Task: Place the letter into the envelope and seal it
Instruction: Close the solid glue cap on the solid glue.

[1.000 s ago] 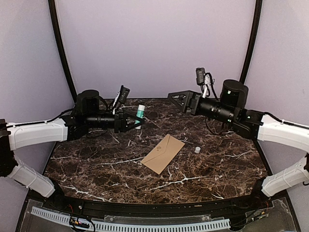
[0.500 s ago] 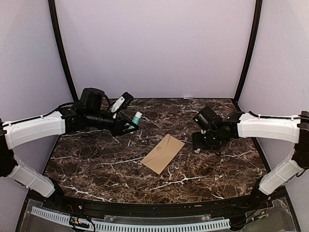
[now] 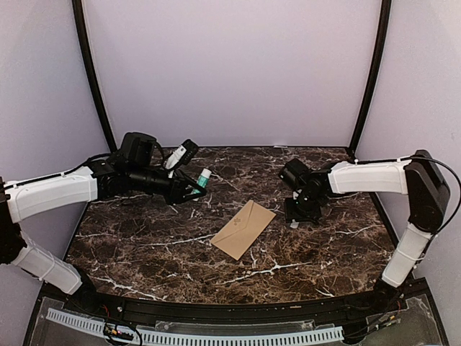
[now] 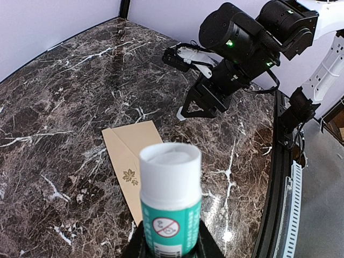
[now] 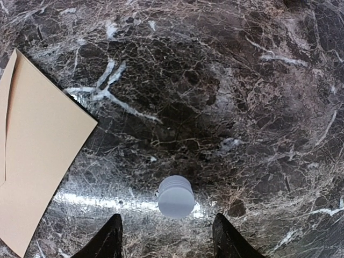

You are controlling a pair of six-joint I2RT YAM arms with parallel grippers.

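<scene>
The plain tan-brown kraft paper envelope [image 3: 243,229] lay flat near the middle of the dark, white-veined marble surface [image 3: 144,245]. Its pointed flap looked folded down, and no letter showed anywhere, so we could not tell whether one was inside. The left claw [image 3: 193,186] was clamped on a white-and-teal plastic glue stick [image 4: 171,199], held off the surface with its uncapped end pointing upwards. The right claw [image 5: 168,228] hung over a small round white plastic cap [image 5: 176,196] that sat near the envelope but apart from it. Its fingers stood apart on either side of the cap and touched nothing. We judged the cap the main risk: it was small, smooth and round, so fingers meeting it off-centre could squirt it away or roll it against the envelope. A claw coming down too low could also scrape the marble. If the glue stick slipped in its grip, the open end might smear the envelope's face rather than its flap.
</scene>
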